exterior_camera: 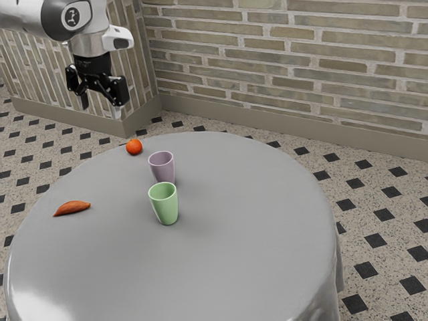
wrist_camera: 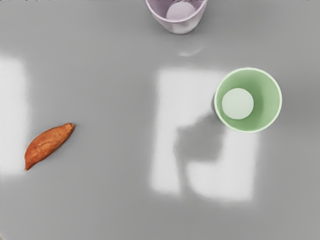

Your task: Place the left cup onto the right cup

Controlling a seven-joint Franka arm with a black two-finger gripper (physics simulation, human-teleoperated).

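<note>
Presently, hand [exterior_camera: 100, 107]: wide open, holding nothing, high up and well apart from the green cup [exterior_camera: 164, 202]; purple cup [exterior_camera: 162, 167]: upright just beside the green cup on the surface [exterior_camera: 254, 254]; advised: descend vertically, straddle one rim wall, close gently to avoid tipping.

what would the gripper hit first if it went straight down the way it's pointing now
Probably bare table, between the sweet potato and the green cup; the gripper hangs open high above, so depth is uncertain.
</note>
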